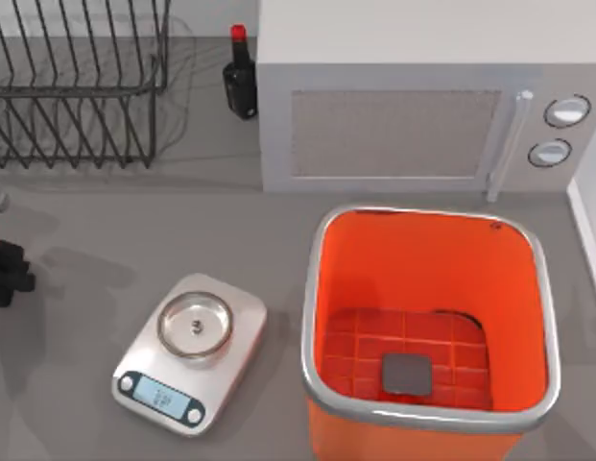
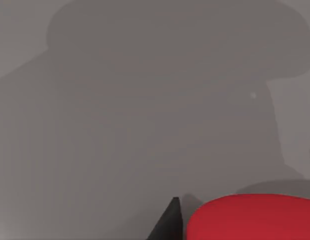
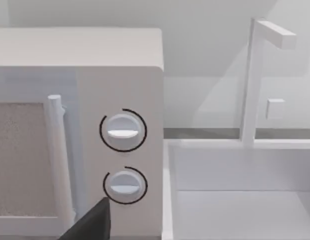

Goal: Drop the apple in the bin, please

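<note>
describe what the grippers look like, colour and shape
The left gripper, at the table's left edge in the top view, is black and blocky. Its wrist view shows one dark, pointed fingertip with matte faces. The right wrist view shows a similar dark grey, wedge-shaped fingertip. No cables or markings are visible.

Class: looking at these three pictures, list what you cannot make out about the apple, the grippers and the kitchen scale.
- Apple: left wrist view, cut off by the picture's edge; whether it is gripped is unclear.
- Left gripper: top view, mostly cut off at the table's left edge.
- Right gripper: right wrist view, one dark fingertip at the edge.
- Scale: top view, display digits too small.
</note>
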`<state>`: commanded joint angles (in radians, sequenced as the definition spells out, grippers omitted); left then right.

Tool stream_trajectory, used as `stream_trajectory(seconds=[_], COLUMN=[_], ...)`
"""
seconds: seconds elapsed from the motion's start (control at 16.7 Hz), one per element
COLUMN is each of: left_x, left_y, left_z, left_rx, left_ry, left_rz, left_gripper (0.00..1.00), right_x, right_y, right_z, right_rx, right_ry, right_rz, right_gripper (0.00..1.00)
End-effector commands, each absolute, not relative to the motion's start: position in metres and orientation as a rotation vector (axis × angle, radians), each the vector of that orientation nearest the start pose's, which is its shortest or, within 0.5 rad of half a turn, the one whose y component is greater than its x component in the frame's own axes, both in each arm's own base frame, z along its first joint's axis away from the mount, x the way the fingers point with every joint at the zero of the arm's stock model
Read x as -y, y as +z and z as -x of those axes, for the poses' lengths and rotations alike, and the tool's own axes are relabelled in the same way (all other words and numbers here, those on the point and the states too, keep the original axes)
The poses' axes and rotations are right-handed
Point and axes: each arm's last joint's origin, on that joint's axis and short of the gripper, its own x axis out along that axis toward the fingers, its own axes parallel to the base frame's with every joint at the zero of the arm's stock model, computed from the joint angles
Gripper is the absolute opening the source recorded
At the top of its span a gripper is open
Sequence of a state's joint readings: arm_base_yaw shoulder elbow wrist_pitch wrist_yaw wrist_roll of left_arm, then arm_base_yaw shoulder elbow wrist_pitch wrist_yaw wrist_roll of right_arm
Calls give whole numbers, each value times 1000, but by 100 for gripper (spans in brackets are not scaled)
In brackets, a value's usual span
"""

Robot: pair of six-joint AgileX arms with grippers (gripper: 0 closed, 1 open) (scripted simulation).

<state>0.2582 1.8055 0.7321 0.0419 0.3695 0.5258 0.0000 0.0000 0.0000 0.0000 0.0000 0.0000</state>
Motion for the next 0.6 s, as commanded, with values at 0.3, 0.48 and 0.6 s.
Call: stream_trajectory(seconds=[0.3,0.48,0.6], left_x=[-71,-71,-71], left_y=[121,155,183], left_z=[-310,-309,-307], left_rx=[-914,-958,-967], left_ry=[-348,-356,-356], left_rz=[-158,-135,-131], left_gripper=[0,0,0], right_x=[1,1,1], right_y=[160,160,160], right_z=[-106,-106,-106], right_rx=[0,0,0], right_ry=[0,0,0], right_rz=[0,0,0], right_gripper=[100,100,100])
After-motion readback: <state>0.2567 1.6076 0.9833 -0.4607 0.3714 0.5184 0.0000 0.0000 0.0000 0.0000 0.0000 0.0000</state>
